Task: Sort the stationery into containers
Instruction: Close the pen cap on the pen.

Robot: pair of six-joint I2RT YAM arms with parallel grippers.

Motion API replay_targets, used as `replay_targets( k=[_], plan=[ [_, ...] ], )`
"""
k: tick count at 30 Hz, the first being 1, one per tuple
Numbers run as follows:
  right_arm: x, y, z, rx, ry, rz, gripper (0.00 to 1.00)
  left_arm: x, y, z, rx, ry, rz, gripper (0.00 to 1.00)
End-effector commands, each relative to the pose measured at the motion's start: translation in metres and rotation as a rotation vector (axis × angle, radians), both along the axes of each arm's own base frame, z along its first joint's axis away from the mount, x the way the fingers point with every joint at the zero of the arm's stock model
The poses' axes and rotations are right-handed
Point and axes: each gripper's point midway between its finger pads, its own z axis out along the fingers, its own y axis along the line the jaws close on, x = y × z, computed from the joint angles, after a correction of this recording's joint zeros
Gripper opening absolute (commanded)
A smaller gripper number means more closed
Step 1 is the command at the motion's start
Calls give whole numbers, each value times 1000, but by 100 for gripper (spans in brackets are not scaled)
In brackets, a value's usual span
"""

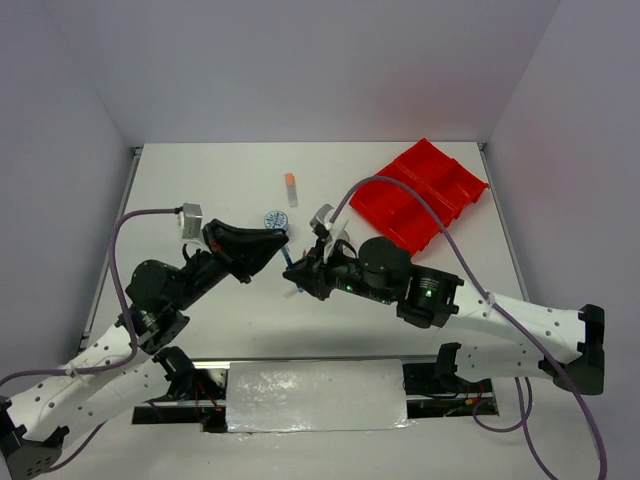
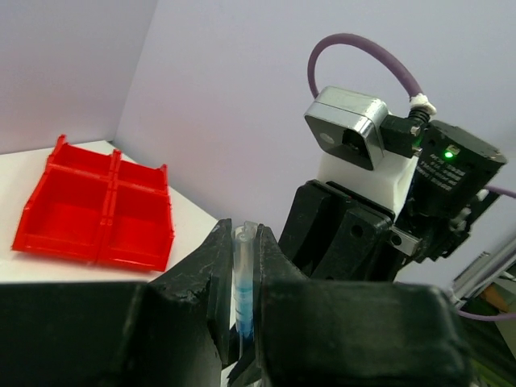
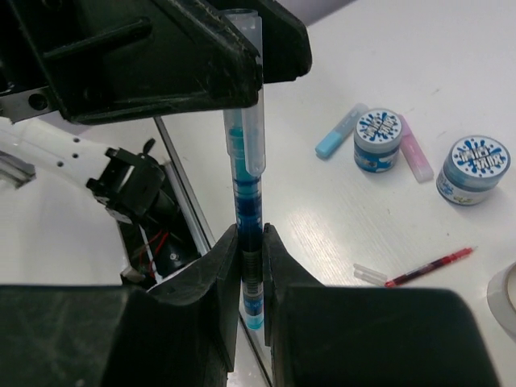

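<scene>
Right wrist shows a clear, blue-inked pen (image 3: 246, 185) pinched by left tool (image 2: 244, 238) and right tool (image 3: 251, 242). Red tray (image 2: 109, 193) looks bare.

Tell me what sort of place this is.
Probably a robotics lab test cell: a white table boxed in by plain panels, left arm and right arm bolted at its edge, purple cables exposed.

The red divided plastic tray (image 1: 432, 192) sits far right on the table (image 1: 200, 180), a short orange-capped tube (image 1: 290, 188) left of it. A pale-blue tube (image 3: 339, 132) and a pink tube (image 3: 417, 153) flank one round patterned-lid tub (image 3: 378, 140). Mid-table, a clear blue-ink pen (image 3: 244, 185) spans the left gripper (image 2: 244, 242) and right gripper (image 3: 250, 242).
</scene>
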Motion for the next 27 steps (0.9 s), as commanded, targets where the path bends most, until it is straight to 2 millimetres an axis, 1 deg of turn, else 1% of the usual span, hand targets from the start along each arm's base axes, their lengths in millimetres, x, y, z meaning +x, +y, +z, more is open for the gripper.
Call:
replay_targets(
  k=[1,2,3,4,5,6,7,8,9,10,11,12,13,15,16,18,19,20,21,22,23,24,25,26,27],
  plan=[
    [0,-78,233,788,-272,-134,0,-36,-28,-129,389,311,-231,0],
    [-2,-83,240,791,-292,-134,0,-36,-30,-131,398,317,-245,0],
    [-7,-90,259,817,-313,-128,0,-40,-34,-138,402,332,-272,0],
    [-4,-88,260,781,-327,-135,0,-41,-40,-143,398,336,-293,0],
    [-4,-88,266,772,-339,-136,0,-44,-44,-148,398,341,-307,0],
    [-4,-87,276,771,-351,-136,0,-51,-48,-162,413,358,-322,0],
    [-2,-83,274,746,-353,-137,0,-53,-51,-169,423,370,-319,0],
    [-2,-83,276,748,-354,-137,0,-56,-54,-175,418,371,-323,0],
    [1,-80,276,744,-351,-139,0,-64,-59,-178,419,368,-343,0],
    [0,-78,277,750,-352,-130,0,-65,-63,-185,430,382,-347,0],
    [0,-77,278,752,-352,-126,0,-67,-67,-187,433,386,-356,0],
    [2,-77,281,748,-356,-133,0,-72,-73,-194,455,393,-373,0],
    [4,-79,282,750,-361,-145,0,-74,-75,-195,461,392,-373,0],
    [5,-87,287,758,-363,-152,0,-80,-79,-198,474,388,-385,0],
    [3,-87,287,754,-363,-141,0,-80,-78,-201,479,394,-378,0],
    [4,-83,271,710,-355,-130,0,-80,-73,-200,477,391,-362,0],
    [-1,-78,263,685,-357,-94,0,-73,-71,-192,466,383,-324,0],
    [2,-67,236,629,-331,-79,0,-69,-68,-185,460,382,-293,0],
    [1,-60,219,599,-312,-59,0,-67,-60,-182,478,390,-257,0],
    [-7,-58,208,590,-306,-15,0,-53,-57,-161,460,361,-182,0],
    [-5,-49,177,541,-265,-5,0,-51,-51,-147,450,346,-158,0],
    [-11,-44,164,533,-234,35,0,-45,-42,-147,481,359,-104,0],
    [-18,-40,154,523,-217,68,0,-36,-37,-122,450,321,-48,0],
    [-22,-32,134,488,-191,97,0,-36,-32,-107,426,294,-34,0],
    [-24,-28,122,461,-172,109,0,-35,-29,-95,410,271,-27,0]
  ],
)
